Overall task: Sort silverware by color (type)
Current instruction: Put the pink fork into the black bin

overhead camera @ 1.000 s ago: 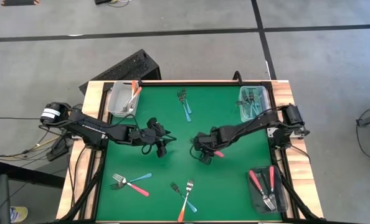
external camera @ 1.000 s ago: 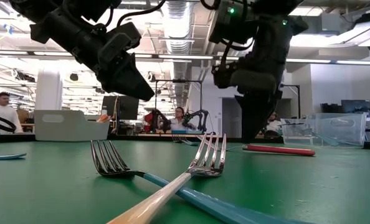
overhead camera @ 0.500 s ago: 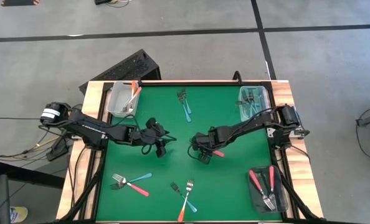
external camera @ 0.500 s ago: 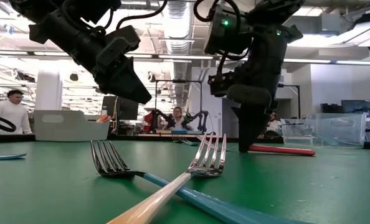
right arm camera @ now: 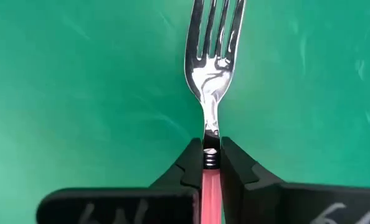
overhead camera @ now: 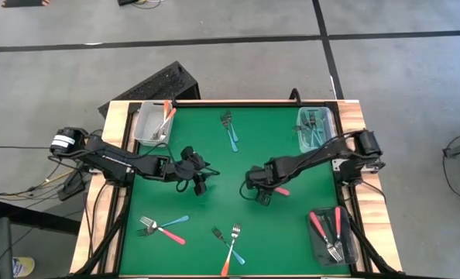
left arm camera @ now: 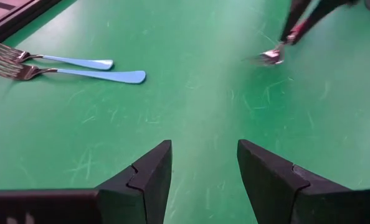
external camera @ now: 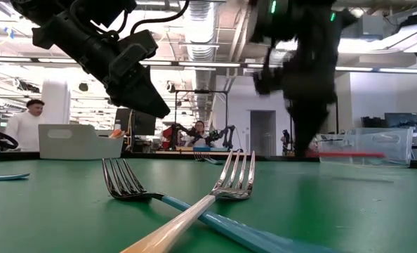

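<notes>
My right gripper (overhead camera: pixel 259 194) is over the middle of the green mat, shut on a fork with a pink handle (overhead camera: pixel 280 190) and silver tines (right arm camera: pixel 213 37). My left gripper (overhead camera: pixel 200 180) hangs open above the mat left of centre, with nothing between its fingers (left arm camera: pixel 203 149). Loose on the mat lie two blue forks (overhead camera: pixel 230 130) at the far middle, a pink and a blue fork (overhead camera: pixel 164 229) crossed at the near left, and an orange fork across a blue one (overhead camera: pixel 230 244) at the near middle. My right gripper pinches the pink fork between its two fingers at the neck (right arm camera: pixel 211 160), where the pink handle meets the metal. The fingers come from above, pointing down, and lie across the fork. The fork sits about level, a little off the mat, with its pink handle (external camera: pixel 342 154) trailing toward the right.
A clear bin (overhead camera: pixel 151 125) with orange forks stands at the far left corner. A clear bin (overhead camera: pixel 317 128) with blue forks stands at the far right, and a dark bin (overhead camera: pixel 332 234) with pink forks at the near right. People move in the room behind.
My right gripper has shut on the pink fork, which lay on the mat. It has raised the fork a little and carried it toward the table's right edge.
</notes>
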